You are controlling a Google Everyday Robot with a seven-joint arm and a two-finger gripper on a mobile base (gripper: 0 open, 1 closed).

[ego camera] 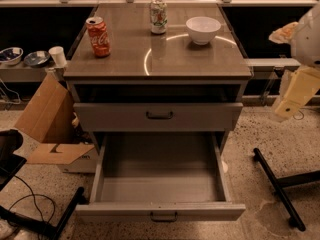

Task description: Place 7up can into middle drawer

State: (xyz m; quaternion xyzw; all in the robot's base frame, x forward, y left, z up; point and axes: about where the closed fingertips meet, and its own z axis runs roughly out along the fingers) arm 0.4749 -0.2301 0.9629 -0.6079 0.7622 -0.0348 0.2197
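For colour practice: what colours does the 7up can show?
7up can: silvery-white, green print; camera view; gripper at right edge.

We see the 7up can (158, 16) standing at the back of the cabinet top (120, 61), in the upper middle of the frame. The bowl (203, 29) sits to its right. The cola can (98, 36) stands to its left, nearer the front. Under the top is the upper drawer (210, 116), pushed in, and below it the middle drawer (205, 212) is pulled out. A cardboard box (46, 118) lies at the left. The gripper (291, 100) hangs at the right edge, apart from the cabinet.
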